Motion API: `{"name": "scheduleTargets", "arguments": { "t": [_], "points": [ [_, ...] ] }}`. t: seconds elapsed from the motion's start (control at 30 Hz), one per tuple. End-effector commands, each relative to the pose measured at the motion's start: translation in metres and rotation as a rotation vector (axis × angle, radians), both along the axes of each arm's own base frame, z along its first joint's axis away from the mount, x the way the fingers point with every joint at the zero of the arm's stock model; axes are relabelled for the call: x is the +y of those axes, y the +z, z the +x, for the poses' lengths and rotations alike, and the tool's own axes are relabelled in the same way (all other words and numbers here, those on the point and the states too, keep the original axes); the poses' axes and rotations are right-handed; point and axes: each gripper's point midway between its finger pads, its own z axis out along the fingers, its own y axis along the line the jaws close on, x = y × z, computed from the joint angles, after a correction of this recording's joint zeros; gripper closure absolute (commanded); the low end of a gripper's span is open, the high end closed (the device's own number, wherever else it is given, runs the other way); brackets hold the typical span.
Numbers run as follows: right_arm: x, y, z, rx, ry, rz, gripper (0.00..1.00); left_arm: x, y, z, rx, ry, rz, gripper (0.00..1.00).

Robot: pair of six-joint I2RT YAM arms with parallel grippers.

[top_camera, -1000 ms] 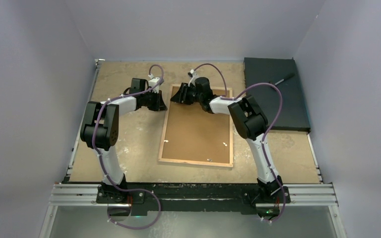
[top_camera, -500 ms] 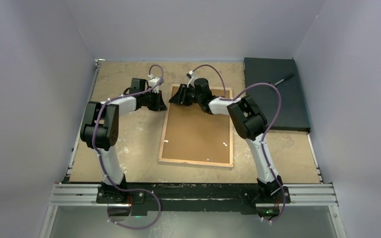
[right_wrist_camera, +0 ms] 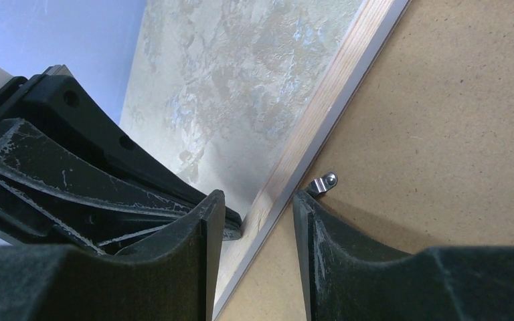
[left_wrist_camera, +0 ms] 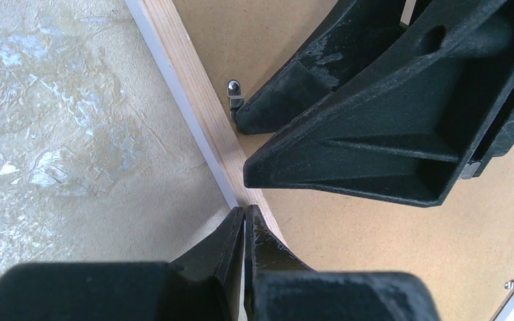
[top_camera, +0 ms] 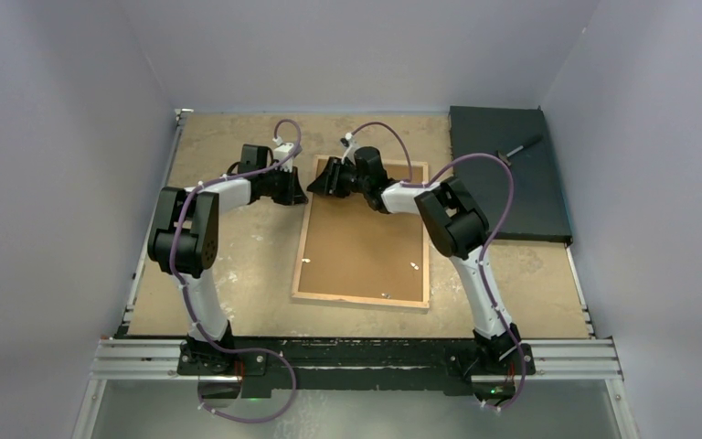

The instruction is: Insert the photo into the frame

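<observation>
The frame (top_camera: 358,300) lies face down mid-table, its light wood rim (left_wrist_camera: 187,80) around a brown backing board (top_camera: 366,238). The photo is hidden. My left gripper (top_camera: 300,194) is shut and empty, its tips (left_wrist_camera: 244,210) touching the frame's left rim near the far corner. My right gripper (top_camera: 324,180) is open and straddles that same rim (right_wrist_camera: 334,100): one finger is over the table, the other over the backing board (right_wrist_camera: 442,134) beside a small metal clip (right_wrist_camera: 322,182). The clip (left_wrist_camera: 233,93) also shows in the left wrist view, at the tip of a right finger (left_wrist_camera: 375,134).
A black slab (top_camera: 512,174) lies at the back right with a dark pen-like tool (top_camera: 521,146) on it. Small metal clips (top_camera: 415,265) dot the backing board's edges. The two grippers sit very close together at the frame's far-left corner.
My right gripper has slid slightly left, towards the left gripper. The left arm and the frame have not moved.
</observation>
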Motion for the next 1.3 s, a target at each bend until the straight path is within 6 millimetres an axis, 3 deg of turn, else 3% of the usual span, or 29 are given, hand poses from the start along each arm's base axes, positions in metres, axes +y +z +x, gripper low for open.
{"name": "scheduleTargets", "arguments": {
  "t": [0.0,0.1,0.27,0.37,0.63,1.27],
  "points": [
    [0.004,-0.013,-0.003,0.037,0.016,-0.008,0.55,0.008,-0.027,-0.030,0.114,-0.014,0.043,1.00],
    [0.003,0.005,-0.010,0.008,0.046,0.019,0.53,0.008,-0.026,-0.030,0.113,-0.015,0.043,1.00],
    [-0.019,0.032,-0.012,-0.031,0.015,0.038,0.48,0.009,-0.022,-0.032,0.108,-0.018,0.039,1.00],
    [-0.027,0.027,-0.007,-0.025,-0.011,0.025,0.48,0.009,-0.021,-0.032,0.104,-0.017,0.037,1.00],
    [-0.022,0.007,0.007,-0.010,-0.044,0.001,0.48,0.009,-0.022,-0.032,0.108,-0.017,0.035,1.00],
    [0.000,0.002,0.011,-0.013,-0.086,-0.058,0.51,0.008,-0.024,-0.034,0.113,-0.019,0.028,1.00]
  ]
}}
